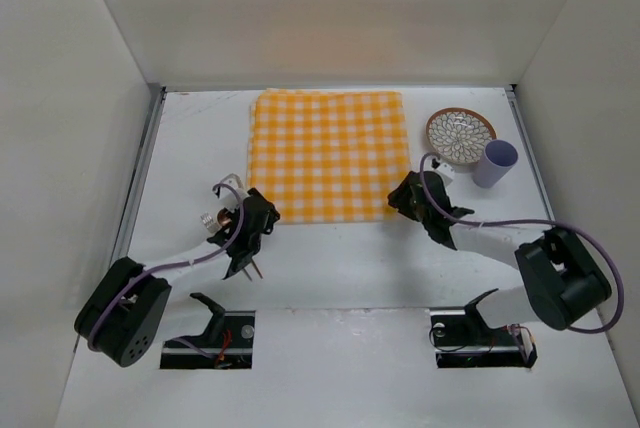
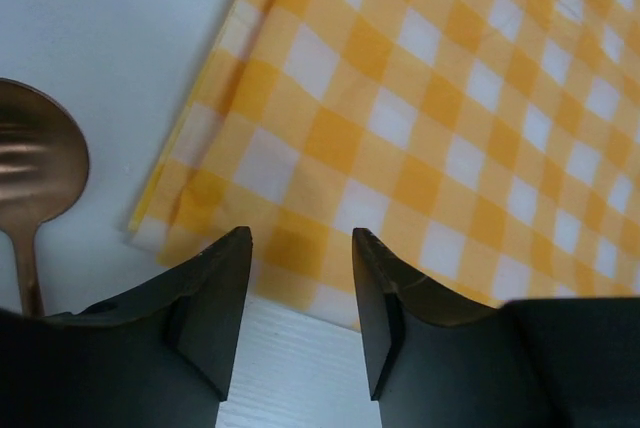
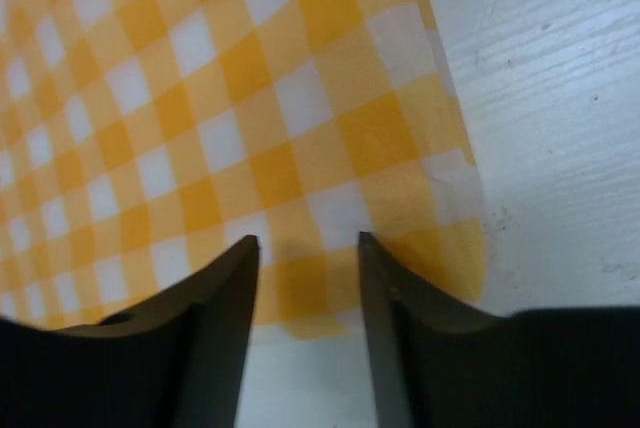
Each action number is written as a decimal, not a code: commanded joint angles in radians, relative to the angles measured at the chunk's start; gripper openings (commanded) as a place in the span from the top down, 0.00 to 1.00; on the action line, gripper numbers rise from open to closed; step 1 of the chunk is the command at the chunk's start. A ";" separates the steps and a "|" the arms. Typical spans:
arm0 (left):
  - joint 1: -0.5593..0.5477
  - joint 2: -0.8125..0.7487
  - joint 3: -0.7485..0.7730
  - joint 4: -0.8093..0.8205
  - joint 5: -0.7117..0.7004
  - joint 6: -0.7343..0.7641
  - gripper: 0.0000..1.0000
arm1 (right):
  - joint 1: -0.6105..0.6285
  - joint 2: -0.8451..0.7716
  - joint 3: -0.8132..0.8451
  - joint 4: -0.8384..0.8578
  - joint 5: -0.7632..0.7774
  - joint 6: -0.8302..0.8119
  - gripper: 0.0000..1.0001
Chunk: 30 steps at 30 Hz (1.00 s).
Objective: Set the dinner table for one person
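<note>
Beneath the cloth (image 1: 328, 153), dinner table (image 1: 330, 268), rails (image 1: 140, 178) near-to-far.

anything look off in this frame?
Nothing spilled or damaged. The checked cloth lies flat and roughly square to the table; at its near-left corner the folded layers sit slightly offset. Plate and cup sit off the cloth, far right.

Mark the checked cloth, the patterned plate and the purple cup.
checked cloth (image 1: 328, 153): top view, on its middle.
patterned plate (image 1: 460, 131): top view, on its bare centre.
purple cup (image 1: 492, 170): top view, on its side wall.
</note>
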 commanded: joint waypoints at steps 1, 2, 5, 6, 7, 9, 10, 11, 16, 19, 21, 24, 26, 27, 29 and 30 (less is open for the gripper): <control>-0.046 -0.072 0.062 0.026 -0.031 0.034 0.55 | -0.047 -0.096 0.068 0.015 0.040 -0.011 0.42; -0.058 -0.078 0.079 0.029 -0.032 0.048 0.54 | -0.060 -0.105 0.087 0.006 0.051 -0.012 0.39; -0.098 -0.098 0.125 0.038 -0.034 0.103 0.51 | -0.115 -0.103 0.154 -0.016 0.075 -0.006 0.36; -0.112 -0.099 0.128 0.053 -0.037 0.116 0.50 | -0.141 -0.080 0.173 -0.011 0.097 0.002 0.36; -0.125 -0.098 0.125 0.075 -0.042 0.120 0.50 | -0.174 -0.045 0.196 -0.013 0.130 0.027 0.36; -0.151 -0.078 0.110 0.117 -0.048 0.128 0.49 | -0.225 0.011 0.214 -0.008 0.166 0.104 0.37; -0.162 -0.066 0.098 0.144 -0.048 0.133 0.49 | -0.245 0.044 0.227 -0.003 0.181 0.144 0.38; -0.171 -0.055 0.089 0.162 -0.048 0.131 0.49 | -0.262 0.078 0.242 -0.002 0.189 0.182 0.39; -0.222 0.011 0.059 0.274 -0.034 0.134 0.49 | -0.288 0.204 0.316 -0.013 0.241 0.343 0.41; -0.253 0.017 0.055 0.291 -0.022 0.126 0.48 | -0.287 0.236 0.351 -0.043 0.305 0.428 0.41; -0.270 0.023 0.055 0.303 -0.023 0.134 0.48 | -0.285 0.238 0.365 -0.060 0.316 0.451 0.41; -0.270 0.028 0.049 0.311 -0.022 0.126 0.48 | -0.249 0.208 0.382 -0.051 0.280 0.379 0.42; -0.265 0.028 0.049 0.311 -0.022 0.128 0.48 | -0.212 0.156 0.403 -0.049 0.259 0.245 0.42; -0.261 0.028 0.046 0.311 -0.022 0.128 0.48 | -0.196 0.117 0.415 -0.059 0.275 0.168 0.45; -0.256 0.023 0.041 0.311 -0.022 0.125 0.48 | -0.193 0.034 0.431 -0.103 0.327 0.053 0.48; -0.254 0.019 0.039 0.311 -0.022 0.125 0.48 | -0.193 -0.025 0.444 -0.159 0.375 -0.001 0.52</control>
